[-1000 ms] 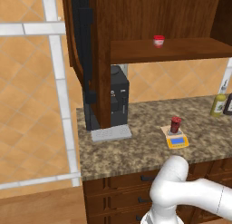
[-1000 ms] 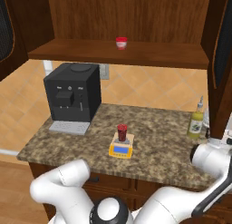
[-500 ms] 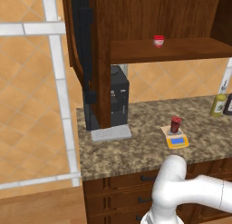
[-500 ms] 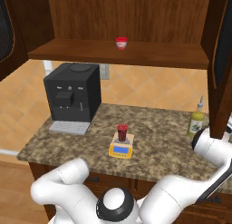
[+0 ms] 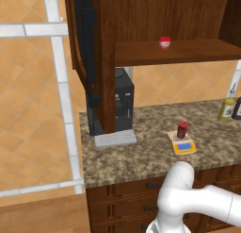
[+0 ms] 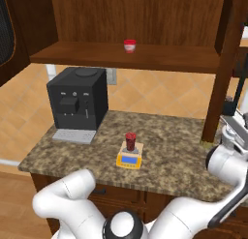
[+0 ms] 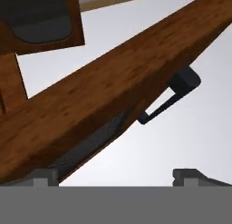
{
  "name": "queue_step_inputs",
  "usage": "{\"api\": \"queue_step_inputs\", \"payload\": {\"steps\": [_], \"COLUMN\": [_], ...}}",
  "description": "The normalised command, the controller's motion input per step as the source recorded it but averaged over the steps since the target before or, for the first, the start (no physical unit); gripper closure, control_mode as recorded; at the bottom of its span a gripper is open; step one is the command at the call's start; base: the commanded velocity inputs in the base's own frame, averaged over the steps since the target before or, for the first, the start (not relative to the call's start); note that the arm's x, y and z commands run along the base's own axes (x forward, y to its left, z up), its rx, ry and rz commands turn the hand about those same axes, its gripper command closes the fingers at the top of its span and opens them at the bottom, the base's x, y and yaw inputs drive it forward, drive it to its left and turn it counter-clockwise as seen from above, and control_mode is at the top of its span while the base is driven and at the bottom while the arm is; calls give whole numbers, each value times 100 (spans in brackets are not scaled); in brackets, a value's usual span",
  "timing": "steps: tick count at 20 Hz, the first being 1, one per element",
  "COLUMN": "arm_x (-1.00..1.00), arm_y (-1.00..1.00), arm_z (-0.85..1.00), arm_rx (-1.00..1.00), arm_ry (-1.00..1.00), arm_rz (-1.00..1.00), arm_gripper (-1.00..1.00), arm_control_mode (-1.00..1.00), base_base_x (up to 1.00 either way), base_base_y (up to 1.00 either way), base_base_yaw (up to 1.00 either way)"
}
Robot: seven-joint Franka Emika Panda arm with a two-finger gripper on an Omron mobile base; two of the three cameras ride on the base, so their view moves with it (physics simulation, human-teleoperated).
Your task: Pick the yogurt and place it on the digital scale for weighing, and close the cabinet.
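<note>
With the yogurt (image 6: pixel 130 140) on the digital scale (image 6: pixel 129 159), I hold jaws wide beside the cabinet (image 7: pixel 90 105) door, ready to push it shut.

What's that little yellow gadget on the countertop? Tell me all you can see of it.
It is the digital scale, a small flat yellow-orange block lying level on the speckled granite counter, to the right of the black coffee machine. Its front carries a blue display; behind that sits a tan weighing plate. The yogurt, a dark red cylindrical container, stands upright on that plate. Nothing else touches the scale.
</note>
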Motion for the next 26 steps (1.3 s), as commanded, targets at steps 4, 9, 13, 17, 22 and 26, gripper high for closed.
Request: {"api": "queue_step_inputs", "payload": {"steps": [4, 9, 13, 17, 22, 26], "arm_x": [-16, -3, 0, 18, 65, 88], "arm_y": [100, 100, 100, 100, 100, 100], "arm_z": [31, 25, 15, 15, 8, 0], "arm_rx": [-34, -34, -29, -24, -10, 0], "arm_ry": [-18, -9, -1, 3, 3, 0], "arm_rz": [-28, -31, -38, -43, -46, -46], "arm_gripper": [-100, -100, -100, -100, -100, -100], "arm_control_mode": [-100, -100, -100, -100, -100, -100], "base_base_x": [0, 0, 0, 0, 0, 0], "base_base_y": [0, 0, 0, 0, 0, 0], "base_base_yaw": [0, 0, 0, 0, 0, 0]}}
